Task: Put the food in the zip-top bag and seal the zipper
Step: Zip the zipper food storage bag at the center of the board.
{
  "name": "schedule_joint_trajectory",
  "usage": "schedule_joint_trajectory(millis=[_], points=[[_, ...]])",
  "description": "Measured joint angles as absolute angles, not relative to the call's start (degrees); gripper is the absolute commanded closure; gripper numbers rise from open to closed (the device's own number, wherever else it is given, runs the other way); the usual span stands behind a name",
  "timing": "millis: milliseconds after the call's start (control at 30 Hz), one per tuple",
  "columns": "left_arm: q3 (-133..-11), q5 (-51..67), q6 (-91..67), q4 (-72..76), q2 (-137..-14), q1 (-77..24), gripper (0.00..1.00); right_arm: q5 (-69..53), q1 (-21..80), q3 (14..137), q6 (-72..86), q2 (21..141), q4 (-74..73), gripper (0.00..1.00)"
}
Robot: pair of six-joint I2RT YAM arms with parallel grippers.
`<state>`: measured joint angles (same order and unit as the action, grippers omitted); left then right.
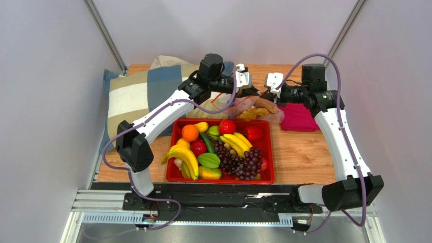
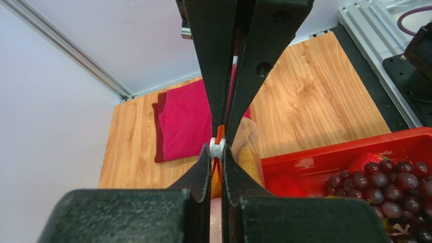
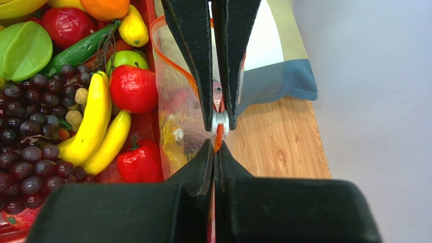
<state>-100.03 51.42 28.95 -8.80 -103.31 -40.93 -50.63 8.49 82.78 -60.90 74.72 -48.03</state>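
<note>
Clamps left end effector [image 2: 218, 146] and right end effector [image 3: 219, 124] narrow on thin red-orange zipper strip [image 3: 218, 143] of crinkly clear plastic bag [image 3: 175, 101] containing yellow toy food [image 1: 256, 112], just behind red plastic tray [image 1: 223, 180] on wooden counter [image 1: 304, 152].

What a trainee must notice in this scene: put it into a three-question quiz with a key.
1. True or false: the left gripper hangs open, clear of the zipper.
2. Where is the zip-top bag? A. inside the red tray; B. just past the tray's far rim; C. on top of the pillow.
3. Name the thing lying on the table directly right of the bag in the top view.
Key: 1. False: it is shut on the zipper, as is the right gripper. 2. B. 3. The magenta cloth.
</note>
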Motion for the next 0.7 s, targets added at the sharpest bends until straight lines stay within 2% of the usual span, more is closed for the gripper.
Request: schedule_joint_trajectory(millis=[700], points=[[-90.8, 50.5, 35.7, -15.2, -101.2, -34.7, 1.0, -50.5, 6.1, 81.4, -55.7, 74.5, -44.6, 1.0]])
